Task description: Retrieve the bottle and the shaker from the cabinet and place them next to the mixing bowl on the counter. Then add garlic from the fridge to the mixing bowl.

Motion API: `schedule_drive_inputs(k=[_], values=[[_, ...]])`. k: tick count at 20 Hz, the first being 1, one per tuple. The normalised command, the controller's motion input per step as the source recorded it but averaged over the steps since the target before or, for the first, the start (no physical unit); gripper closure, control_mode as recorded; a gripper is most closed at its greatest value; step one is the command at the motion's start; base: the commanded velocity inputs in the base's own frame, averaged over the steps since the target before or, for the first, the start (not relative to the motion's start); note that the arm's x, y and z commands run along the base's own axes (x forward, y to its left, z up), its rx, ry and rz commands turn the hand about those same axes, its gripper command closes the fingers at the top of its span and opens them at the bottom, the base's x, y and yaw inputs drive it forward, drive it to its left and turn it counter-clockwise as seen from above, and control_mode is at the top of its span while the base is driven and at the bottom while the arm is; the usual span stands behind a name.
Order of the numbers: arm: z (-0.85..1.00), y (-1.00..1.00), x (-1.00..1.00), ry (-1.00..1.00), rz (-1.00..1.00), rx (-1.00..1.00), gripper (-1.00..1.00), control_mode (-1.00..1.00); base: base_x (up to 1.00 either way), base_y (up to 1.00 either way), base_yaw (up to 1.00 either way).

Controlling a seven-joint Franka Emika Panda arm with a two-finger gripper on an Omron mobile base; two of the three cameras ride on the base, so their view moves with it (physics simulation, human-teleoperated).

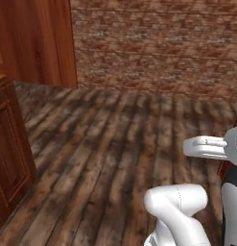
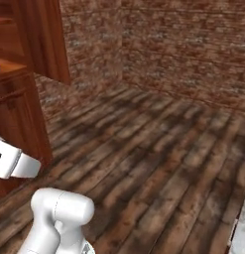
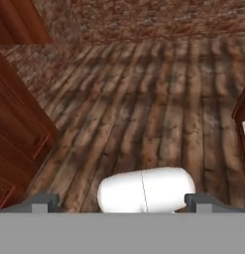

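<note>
Hand view: cabinet [image 3: 17,129] left of open hand [image 3: 122,202]

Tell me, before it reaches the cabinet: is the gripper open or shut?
Open: in the hand view the gripper shows its fingertips far apart, nothing between them.

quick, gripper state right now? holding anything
gripper: open, jaws spread wide, nothing between them; it looks down over the wooden floor.
</note>
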Motion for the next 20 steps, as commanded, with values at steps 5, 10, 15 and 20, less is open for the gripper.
schedule_drive_inputs(k=[5, 10, 15, 20], values=[[0.00, 0.00, 0.00, 0.00, 0.00, 0.00, -1.00, 1.00, 0.88, 0.00, 0.71], [0.00, 0.00, 0.00, 0.00, 0.00, 0.00, -1.00, 1.00, 0.96, 0.00, 0.74], [0.00, 0.00, 0.00, 0.00, 0.00, 0.00, -1.00, 1.00, 0.99, -0.01, 0.70], [0.00, 0.00, 0.00, 0.00, 0.00, 0.00, -1.00, 1.00, 0.94, -0.01, 0.65]])
